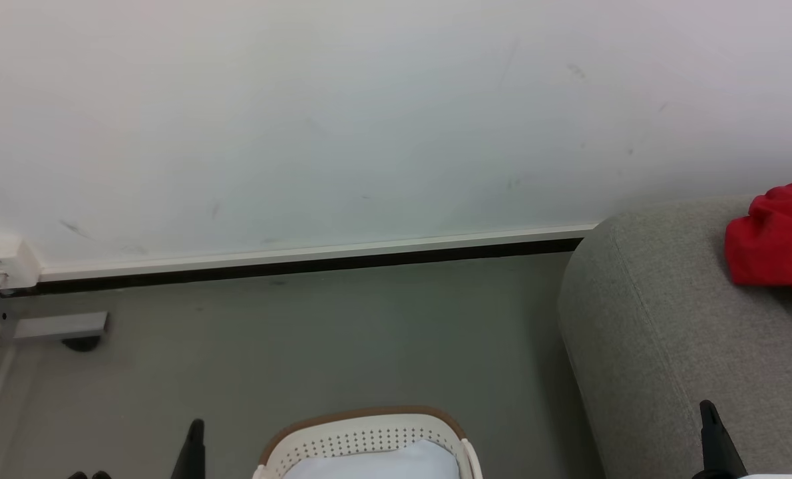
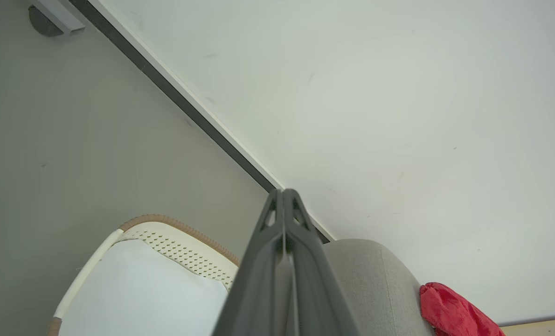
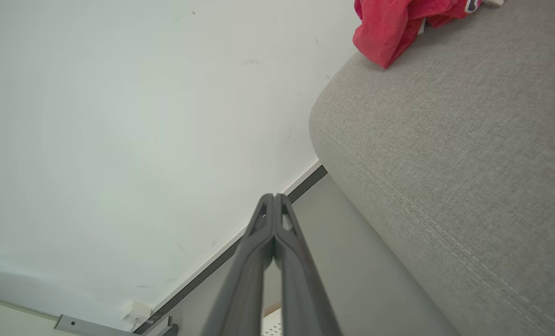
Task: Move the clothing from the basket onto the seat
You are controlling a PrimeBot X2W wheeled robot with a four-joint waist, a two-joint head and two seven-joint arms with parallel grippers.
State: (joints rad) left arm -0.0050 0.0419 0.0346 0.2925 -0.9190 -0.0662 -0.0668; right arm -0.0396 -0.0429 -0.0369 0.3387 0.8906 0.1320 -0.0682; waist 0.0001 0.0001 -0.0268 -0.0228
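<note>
Clothing (image 1: 779, 239) lies on the seat (image 1: 649, 319), maybe all of it; its edge is cut off. Left gripper (image 2: 284, 193) and right gripper (image 3: 274, 198) are pinched together, empty. Best not to bump the seat now.

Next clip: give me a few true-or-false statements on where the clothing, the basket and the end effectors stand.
1. The red garment lies on the grey sofa. True.
2. The laundry basket holds red clothing. False: a white cloth lies in it.
3. The left end effector grips the white cloth. False: it is shut on nothing.
4. The right end effector is shut and empty. True.
</note>
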